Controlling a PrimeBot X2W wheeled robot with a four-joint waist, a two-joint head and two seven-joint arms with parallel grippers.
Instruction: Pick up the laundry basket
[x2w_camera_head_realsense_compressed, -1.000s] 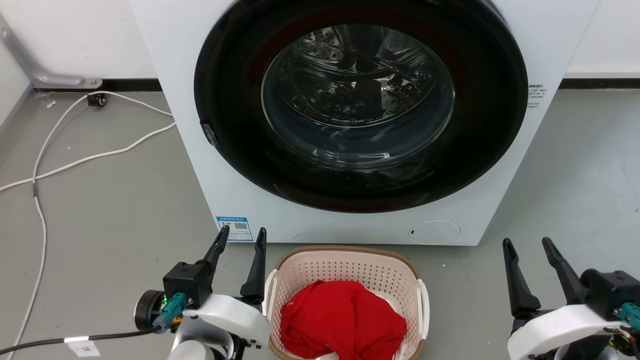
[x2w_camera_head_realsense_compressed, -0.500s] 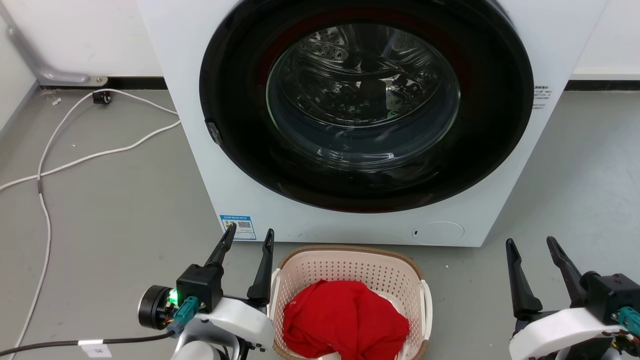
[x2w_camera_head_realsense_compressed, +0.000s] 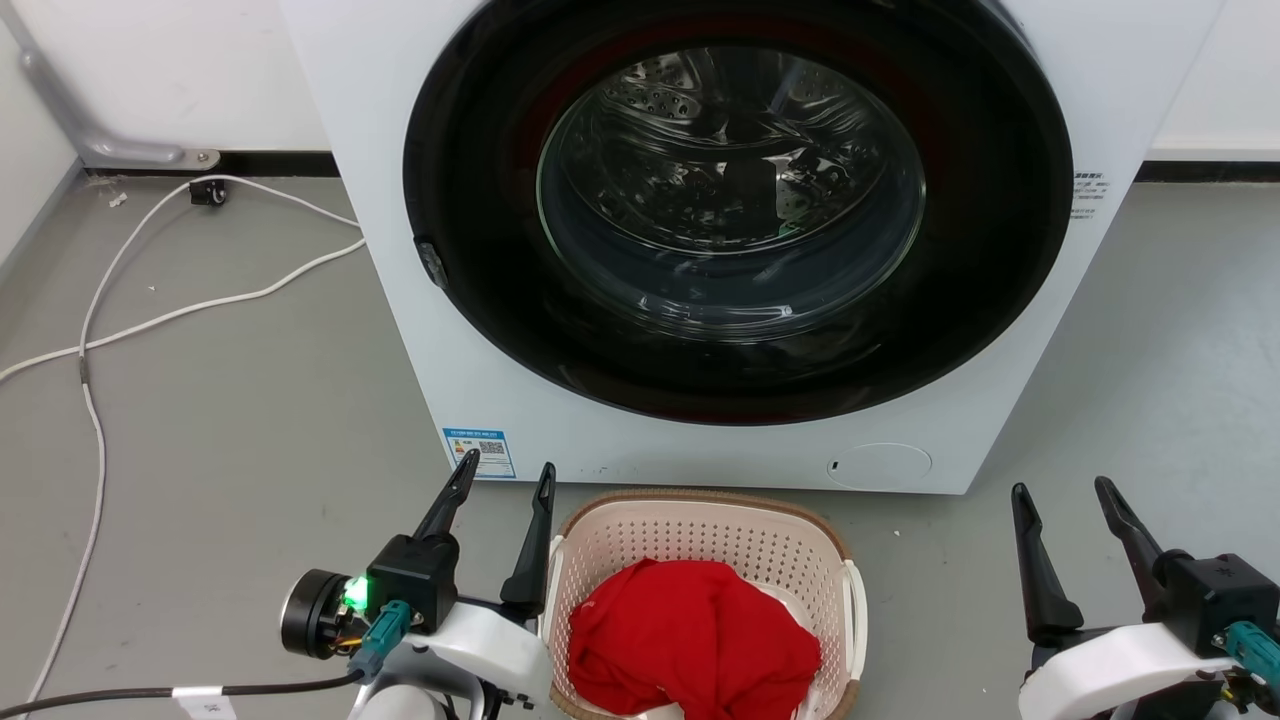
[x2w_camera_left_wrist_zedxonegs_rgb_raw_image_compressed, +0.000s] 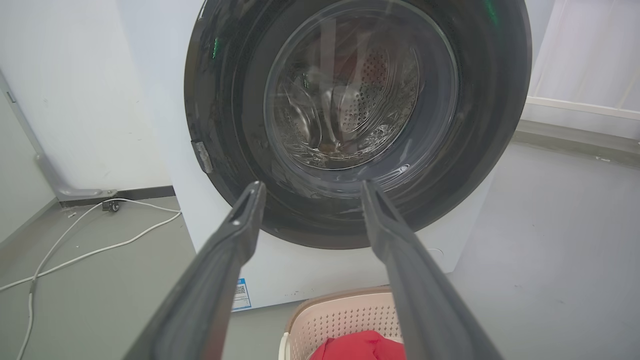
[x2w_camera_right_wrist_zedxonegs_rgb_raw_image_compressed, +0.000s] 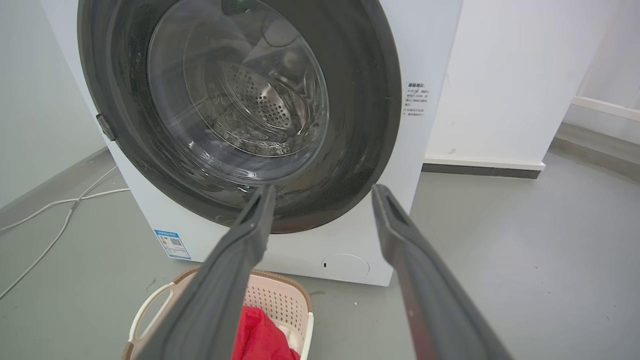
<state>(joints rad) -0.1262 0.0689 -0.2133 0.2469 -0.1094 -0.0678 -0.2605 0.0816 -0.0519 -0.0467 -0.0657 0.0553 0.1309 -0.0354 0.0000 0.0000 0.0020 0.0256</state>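
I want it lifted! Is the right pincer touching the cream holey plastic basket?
Apart. The head view shows bare grey floor between the open right pincer and the cream perforated plastic laundry basket.

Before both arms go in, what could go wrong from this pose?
1. The left gripper sits right beside the laundry basket, the right gripper well off to its side: an uneven grab could tip it.
2. The red garment lies heaped loose; a tilt might spill it.
3. The basket stands close to the washing machine; a forward swing could hit it.
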